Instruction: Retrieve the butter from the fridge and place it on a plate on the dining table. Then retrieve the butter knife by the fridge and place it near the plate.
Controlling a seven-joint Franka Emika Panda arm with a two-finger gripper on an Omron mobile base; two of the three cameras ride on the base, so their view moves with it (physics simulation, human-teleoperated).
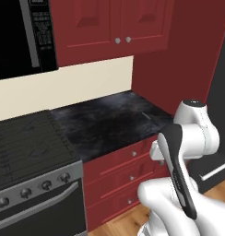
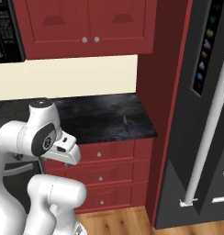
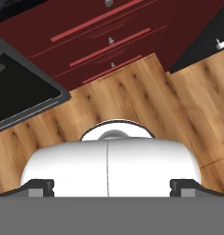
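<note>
The gripper (image 3: 112, 187) is spread wide with nothing between its fingertips (image 3: 40, 186), and it points down at the wooden floor (image 3: 146, 98) in front of the red drawers (image 3: 93, 41). The butter knife (image 2: 125, 120) lies on the black counter (image 2: 102, 117), near its end beside the fridge (image 2: 203, 137).

light: we see even, flat brightness | shadows: faint under the counter (image 2: 100, 117) edge | glare: soft sheen on that counter | focus: sharp, slightly pixelated, edges undistorted
</note>
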